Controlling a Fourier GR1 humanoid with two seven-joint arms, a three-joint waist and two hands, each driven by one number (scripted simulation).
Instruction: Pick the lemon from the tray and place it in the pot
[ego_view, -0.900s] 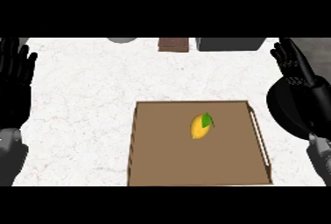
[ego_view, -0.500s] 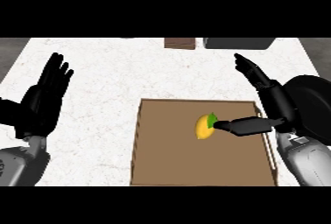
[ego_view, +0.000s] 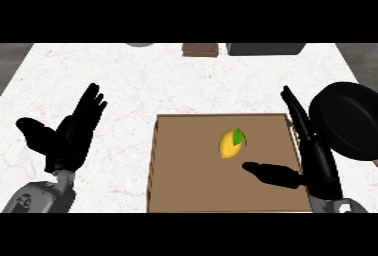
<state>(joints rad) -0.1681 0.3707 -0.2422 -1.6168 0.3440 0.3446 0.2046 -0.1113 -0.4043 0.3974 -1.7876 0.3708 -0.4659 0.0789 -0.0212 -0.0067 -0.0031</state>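
Observation:
A yellow lemon (ego_view: 231, 143) with a green leaf lies in the middle of the brown tray (ego_view: 184, 170). My right hand (ego_view: 314, 155) hovers over the tray's right edge, fingers straight and pointing away, thumb stretched left just below the lemon and apart from it. The black pot (ego_view: 349, 120) sits at the right edge of the view, right of the tray. My left hand (ego_view: 70, 132) rests open over the white counter left of the tray, fingers up.
A dark box (ego_view: 266, 48) and a brown block (ego_view: 200, 49) stand at the counter's far edge, with a grey object (ego_view: 138, 44) to their left. White marble counter (ego_view: 148, 80) stretches between them and the tray.
The pot still shows at the right. My right hand has dropped toward the tray's lower right, its thumb now below the lemon. The lemon has not moved on the tray.

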